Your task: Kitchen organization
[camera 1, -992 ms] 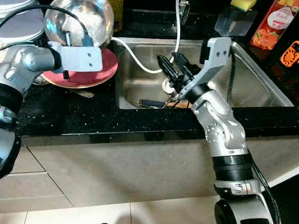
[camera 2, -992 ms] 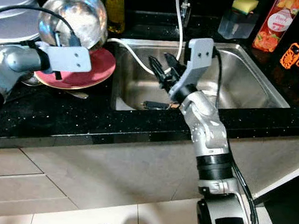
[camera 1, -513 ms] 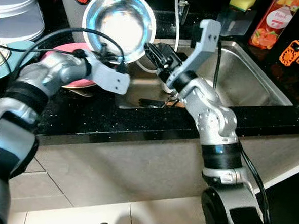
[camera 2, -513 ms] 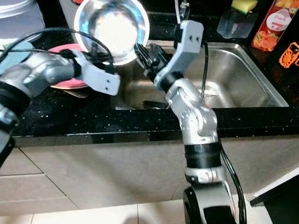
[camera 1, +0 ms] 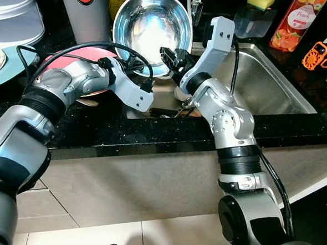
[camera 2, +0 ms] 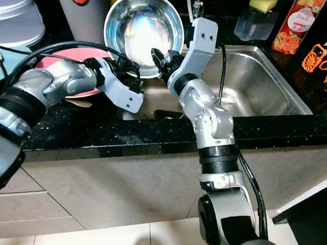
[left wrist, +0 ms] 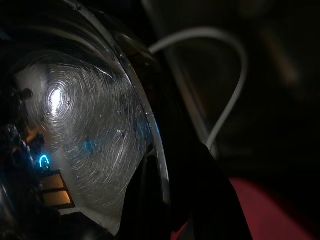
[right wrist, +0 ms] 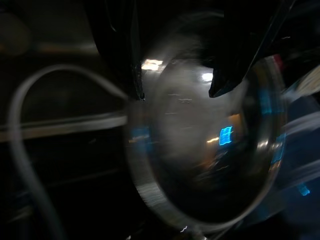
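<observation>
Left tool (camera 1: 145, 80) first: your left arm reaches in across the black bench (camera 1: 96, 132), and its two black fingers are clamped on the lower rim of the steel bowl (camera 1: 153, 22). The left wrist view confirms it, one finger (left wrist: 150, 200) inside the rim and the other outside. You're holding that bowl tipped up on edge, its open side towards the camera, above the red plate (camera 1: 72, 67) and the far left corner of the sink (camera 1: 266, 84). Behind it on the left stand a grey flask (camera 1: 84, 9) and a clear lidded container (camera 1: 14, 13).

Moving right, your right tool (camera 1: 170, 56) is up at the bowl's right edge, fingers spread apart with the rim just ahead of the tips; its wrist view is blurred, but nothing sits between the fingers (right wrist: 227, 65). A white hose (camera 2: 188, 4) drops down behind the bowl. At the far right, a soap dispenser with a sponge (camera 1: 253, 17), an orange bottle (camera 1: 292, 22) and orange clips (camera 1: 323, 57) line the sink's back edge.

My read: you're mid-handover, or steadying the bowl with two arms. The next move calls for closing the right tool on the rim before the left lets go. Watch that hose, and expect a slick, wet rim.
</observation>
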{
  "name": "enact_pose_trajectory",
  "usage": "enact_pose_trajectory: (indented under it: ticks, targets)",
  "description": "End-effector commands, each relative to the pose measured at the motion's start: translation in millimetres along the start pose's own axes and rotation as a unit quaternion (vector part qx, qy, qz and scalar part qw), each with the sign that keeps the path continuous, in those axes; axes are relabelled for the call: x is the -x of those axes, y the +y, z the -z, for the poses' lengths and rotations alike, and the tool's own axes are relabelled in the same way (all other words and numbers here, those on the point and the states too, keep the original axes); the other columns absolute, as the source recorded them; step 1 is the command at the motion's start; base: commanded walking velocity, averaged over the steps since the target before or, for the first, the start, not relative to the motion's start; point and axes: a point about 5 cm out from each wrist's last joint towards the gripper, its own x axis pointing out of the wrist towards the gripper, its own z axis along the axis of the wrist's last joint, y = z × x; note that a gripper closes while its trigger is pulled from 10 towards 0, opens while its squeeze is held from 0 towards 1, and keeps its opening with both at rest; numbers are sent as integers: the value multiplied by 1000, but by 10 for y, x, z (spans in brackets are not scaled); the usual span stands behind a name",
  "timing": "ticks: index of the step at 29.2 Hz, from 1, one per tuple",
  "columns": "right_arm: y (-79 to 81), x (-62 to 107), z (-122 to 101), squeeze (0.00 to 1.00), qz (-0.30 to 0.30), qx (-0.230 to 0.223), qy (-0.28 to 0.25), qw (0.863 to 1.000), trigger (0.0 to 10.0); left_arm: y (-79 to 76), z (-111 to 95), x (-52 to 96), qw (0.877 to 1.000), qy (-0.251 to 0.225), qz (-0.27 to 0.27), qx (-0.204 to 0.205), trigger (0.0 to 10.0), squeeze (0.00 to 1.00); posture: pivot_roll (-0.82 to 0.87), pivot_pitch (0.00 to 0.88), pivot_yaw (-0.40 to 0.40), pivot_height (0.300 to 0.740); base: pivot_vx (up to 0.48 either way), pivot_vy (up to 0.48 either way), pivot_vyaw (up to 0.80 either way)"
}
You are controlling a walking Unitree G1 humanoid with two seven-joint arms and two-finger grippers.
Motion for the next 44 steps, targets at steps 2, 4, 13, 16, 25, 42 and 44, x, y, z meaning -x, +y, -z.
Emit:
enact_pose_trajectory:
  ticks: [2, 4, 13, 16, 25, 42, 44]
  targets:
    - [-79, 53, -100, 0, 8, 1, -26, 1000, 10000, 113, 130, 24, 999, 36, -24, -1, 10000, 0, 97, 31, -34, 740, 0, 0, 0]
    - [-101, 78, -150, 0, 4, -1, -38, 999, 10000, 95, 159, 35, 999, 45, -23, -3, 10000, 0, 98, 32, -36, 740, 0, 0, 0]
    - [-155, 92, -52, 0, -3, 8, -11, 1000, 10000, 128, -19, -8, 999, -4, -46, -10, 10000, 0, 98, 24, -38, 740, 0, 0, 0]
    - [-118, 68, 22, 0, -2, 12, 0, 1000, 10000, 172, -125, -43, 998, -27, -58, -15, 10000, 0, 96, 23, -35, 740, 0, 0, 0]
    - [-214, 21, 77, 0, 36, 6, 18, 999, 10000, 239, -332, -102, 994, -75, -72, -28, 10000, 0, 94, 20, -33, 740, 0, 0, 0]
    - [-252, 19, 93, 0, 40, 5, 10, 999, 0, 164, -443, -100, 992, -102, -68, -26, 10000, 0, 91, 23, -33, 740, 0, 0, 0]
    - [-252, 19, 94, 0, 41, 9, 10, 999, 0, 163, -442, -96, 992, -102, -70, -26, 10000, 0, 91, 23, -33, 740, 0, 0, 0]
